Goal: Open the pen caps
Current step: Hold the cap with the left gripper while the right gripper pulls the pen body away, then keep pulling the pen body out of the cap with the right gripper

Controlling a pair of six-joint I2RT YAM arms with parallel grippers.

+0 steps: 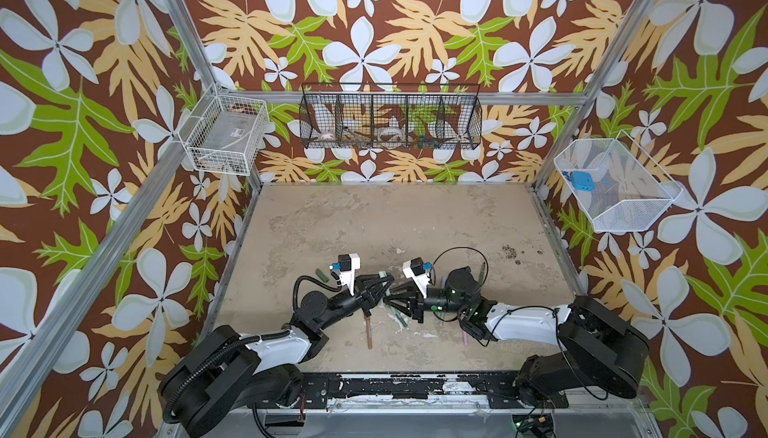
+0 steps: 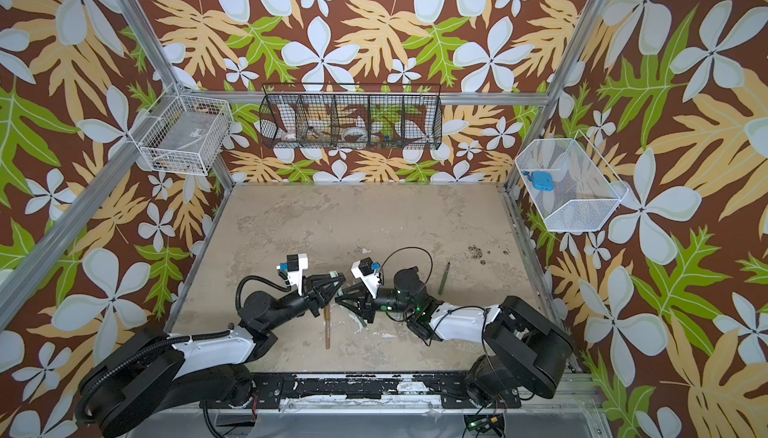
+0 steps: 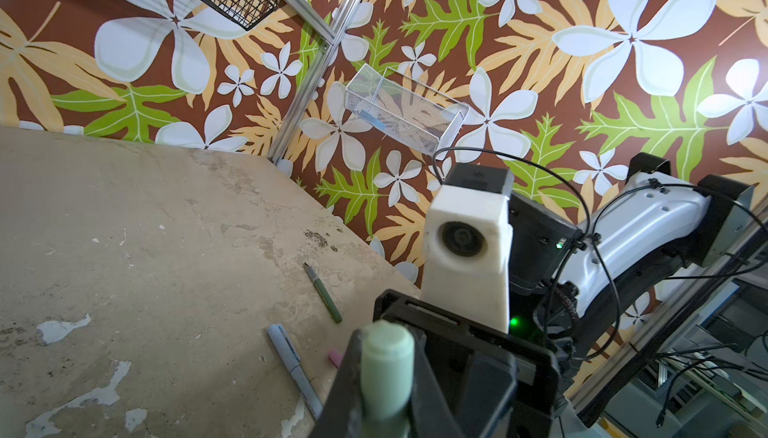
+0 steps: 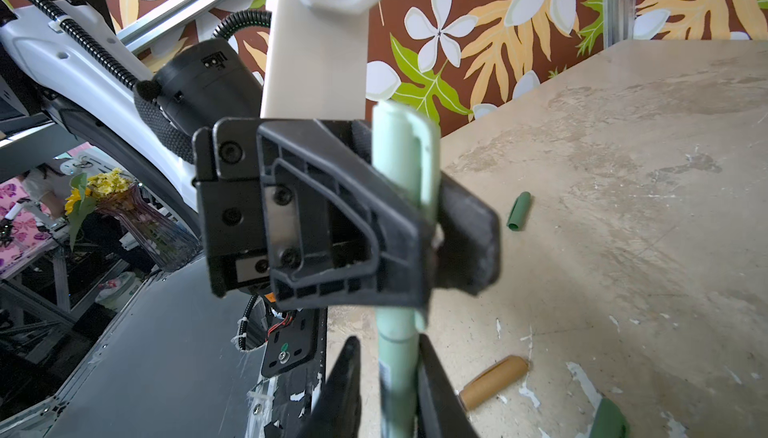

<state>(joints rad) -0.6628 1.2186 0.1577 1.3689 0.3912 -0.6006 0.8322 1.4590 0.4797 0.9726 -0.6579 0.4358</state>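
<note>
Sage-green matte tube cap [image 4: 399, 157], on its pen, up over the front middle of the worn beige tabletop [image 4: 623, 165].
Left gripper [image 4: 434, 244] clamps the cap; the right gripper [image 4: 390, 390] has its fingers [image 4: 345, 386] narrow about the pen body [image 4: 397, 369], grip unclear; both arms reach inward, wrists nose to nose.

Pens, at least five: sage [image 4: 395, 352] at left end effector [image 4: 430, 228], brown [image 1: 368, 334], green [image 3: 323, 295], blue [image 3: 295, 370], pink [image 1: 466, 337]. Loose cap [image 1: 322, 276]: one, beside left end effector. Baskets [image 1: 220, 161] [image 1: 473, 124] [image 1: 623, 215]: three.
</note>
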